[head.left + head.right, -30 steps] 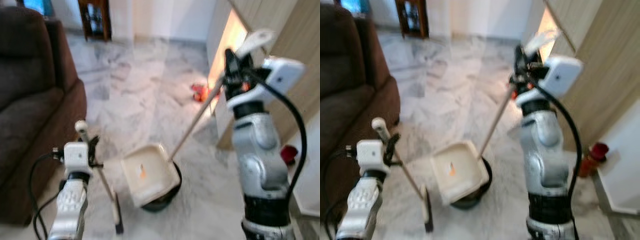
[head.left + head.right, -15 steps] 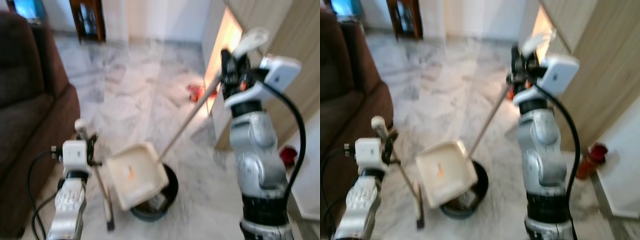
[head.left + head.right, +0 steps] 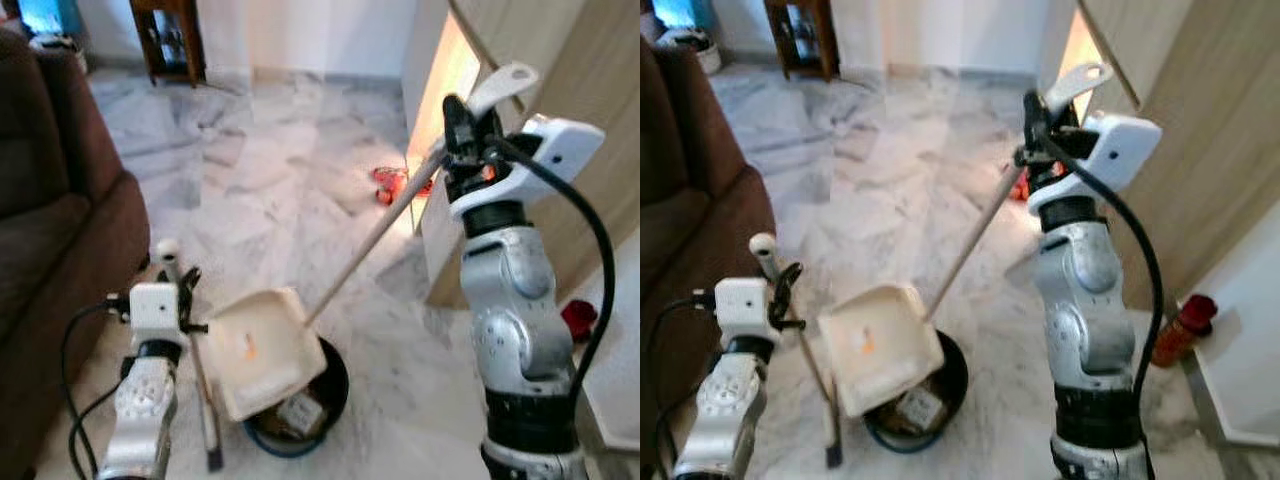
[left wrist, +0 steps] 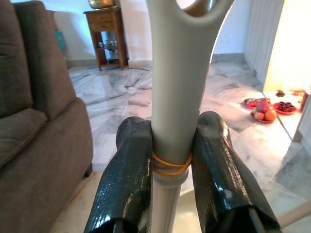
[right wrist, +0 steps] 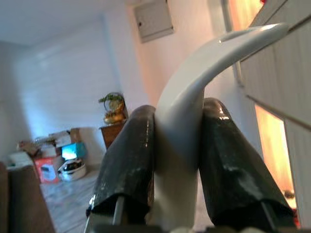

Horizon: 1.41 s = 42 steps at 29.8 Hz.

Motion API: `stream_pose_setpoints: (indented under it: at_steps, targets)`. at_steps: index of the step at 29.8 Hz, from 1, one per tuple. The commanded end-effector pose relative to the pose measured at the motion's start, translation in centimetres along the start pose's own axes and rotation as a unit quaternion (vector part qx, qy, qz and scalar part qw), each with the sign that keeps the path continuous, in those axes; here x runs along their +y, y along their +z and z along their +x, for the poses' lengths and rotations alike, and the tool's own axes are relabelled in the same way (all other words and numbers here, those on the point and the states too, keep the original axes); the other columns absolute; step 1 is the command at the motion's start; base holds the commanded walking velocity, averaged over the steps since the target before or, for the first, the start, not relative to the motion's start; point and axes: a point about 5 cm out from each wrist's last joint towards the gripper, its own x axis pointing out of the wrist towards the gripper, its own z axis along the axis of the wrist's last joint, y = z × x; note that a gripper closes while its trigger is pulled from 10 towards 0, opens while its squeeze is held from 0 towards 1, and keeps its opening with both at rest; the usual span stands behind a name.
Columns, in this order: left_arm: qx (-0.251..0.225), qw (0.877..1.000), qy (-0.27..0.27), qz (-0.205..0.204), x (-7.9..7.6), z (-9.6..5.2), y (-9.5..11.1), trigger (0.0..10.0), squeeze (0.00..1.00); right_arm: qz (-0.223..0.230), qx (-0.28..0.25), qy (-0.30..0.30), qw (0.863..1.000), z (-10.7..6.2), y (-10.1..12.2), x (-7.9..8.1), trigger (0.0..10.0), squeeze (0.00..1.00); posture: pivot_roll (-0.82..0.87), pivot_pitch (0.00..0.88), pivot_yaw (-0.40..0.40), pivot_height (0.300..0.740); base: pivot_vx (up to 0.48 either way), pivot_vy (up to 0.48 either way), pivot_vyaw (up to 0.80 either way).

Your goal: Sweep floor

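The marble floor (image 3: 270, 170) is spread far below and ahead of both pairs of fingers, with a brown sofa (image 3: 50, 230) beside the left arm and a wooden cabinet (image 3: 560, 80) just behind the right one.

The dustpan (image 3: 262, 348), a pale plastic tray on a long thin pole (image 3: 370, 240), is held tilted over a dark round bin (image 3: 300, 410); some rubbish can be made out in the bin. The tray hangs well below the right gripper (image 5: 177, 141), at the far end of the pole, and its looped handle top is clamped between the right fingers (image 5: 129, 160). It is judged light and stiff, but long: the load sits far from the grip, so the tray is likely to swing or twist unless the hold is kept high on the handle and firm.

The broom (image 3: 205, 400) is smaller, a thin shaft with a narrow dark head resting on or near the floor directly below the left gripper (image 4: 172, 165). Its pale handle with a hanging hole at its top is pinched between the left fingers (image 4: 129, 179), just under the hole, where an orange rubber band (image 4: 171, 165) is wound. The smooth plastic is judged slippery, and the band probably helps against sliding. The shaft is expected to be stiff and light.

Red objects (image 3: 395, 183) lie on the floor near the cabinet, well beyond either grip.
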Motion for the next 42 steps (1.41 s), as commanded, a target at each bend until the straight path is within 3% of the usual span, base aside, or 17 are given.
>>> stream_pose_setpoints:
  at_steps: [1, 15, 20, 27, 35, 38, 42]
  targets:
    - [-0.019, 1.000, 0.002, -0.001, 0.3, 0.1, 0.6, 10.0, 0.00, 0.005, -0.052, 0.019, 0.998, 0.3, 1.8, 1.1, 10.0, 0.00, 0.07, 0.030, -0.043, 0.740, 0.000, 0.000, 0.00]
    - [-0.020, 1.000, 0.001, 0.000, 0.3, 0.1, 0.6, 10.0, 0.00, 0.008, -0.083, 0.045, 0.995, -0.6, 1.1, 5.0, 10.0, 0.00, 0.07, 0.030, -0.043, 0.740, 0.000, 0.000, 0.00]
    - [-0.019, 1.000, 0.001, -0.002, 0.2, 0.0, 0.5, 10.0, 0.00, -0.046, -0.098, 0.085, 0.990, -1.2, 0.8, 6.6, 10.0, 0.00, 0.06, 0.033, -0.047, 0.740, 0.000, 0.000, 0.00]
    - [-0.018, 1.000, 0.001, -0.003, 0.2, -0.1, 0.5, 10.0, 0.00, -0.077, -0.111, 0.119, 0.984, -2.0, 0.4, 7.9, 10.0, 0.00, 0.06, 0.035, -0.049, 0.740, 0.000, 0.000, 0.00]
    - [-0.019, 1.000, 0.002, -0.002, 0.2, -0.1, 0.5, 10.0, 0.00, -0.086, -0.128, 0.174, 0.973, -3.5, 0.1, 10.5, 10.0, 0.00, 0.06, 0.042, -0.048, 0.740, 0.000, 0.000, 0.00]
    - [-0.019, 1.000, 0.001, -0.002, 0.3, 0.0, 0.5, 10.0, 0.00, -0.057, -0.138, 0.170, 0.974, -3.9, 0.6, 11.4, 10.0, 0.00, 0.06, 0.042, -0.048, 0.740, 0.000, 0.000, 0.00]
    - [-0.019, 1.000, 0.002, -0.003, 0.3, 0.0, 0.5, 10.0, 0.00, -0.057, -0.144, 0.180, 0.971, -4.3, 0.7, 12.1, 10.0, 0.00, 0.06, 0.042, -0.048, 0.740, 0.000, 0.000, 0.00]
